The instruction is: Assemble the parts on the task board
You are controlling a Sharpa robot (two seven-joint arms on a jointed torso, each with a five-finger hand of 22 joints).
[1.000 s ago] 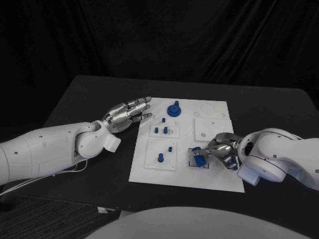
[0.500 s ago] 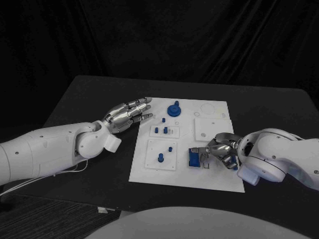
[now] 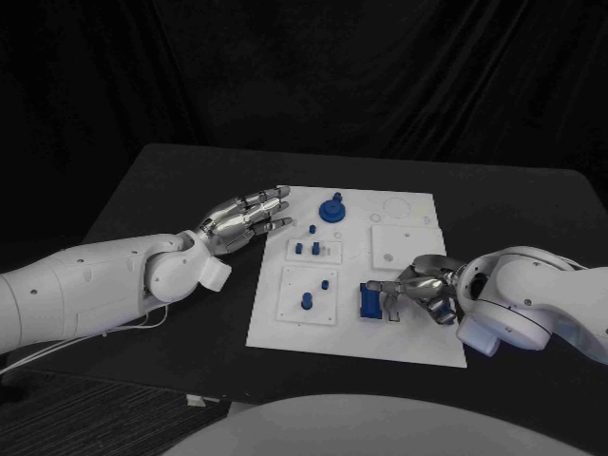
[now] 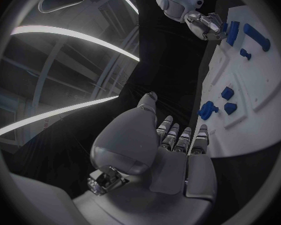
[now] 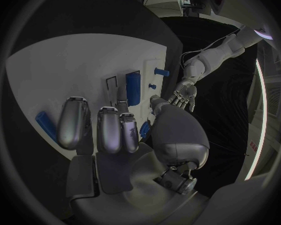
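Beside the right hand (image 3: 425,290), blue part (image 3: 370,303), fingers (image 3: 390,289) nearly closed, touching nothing.

Right robot hand (image 3: 425,290) hides its contact with the blue part (image 3: 371,302) — unclear.

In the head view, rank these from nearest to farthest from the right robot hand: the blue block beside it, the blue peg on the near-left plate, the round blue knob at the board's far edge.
1. Blue block: right beside the right robot hand, on its inner side.
2. Blue peg: on the near-left plate, farther toward the left arm.
3. Round blue knob: at the task board's far edge, near the left robot hand.
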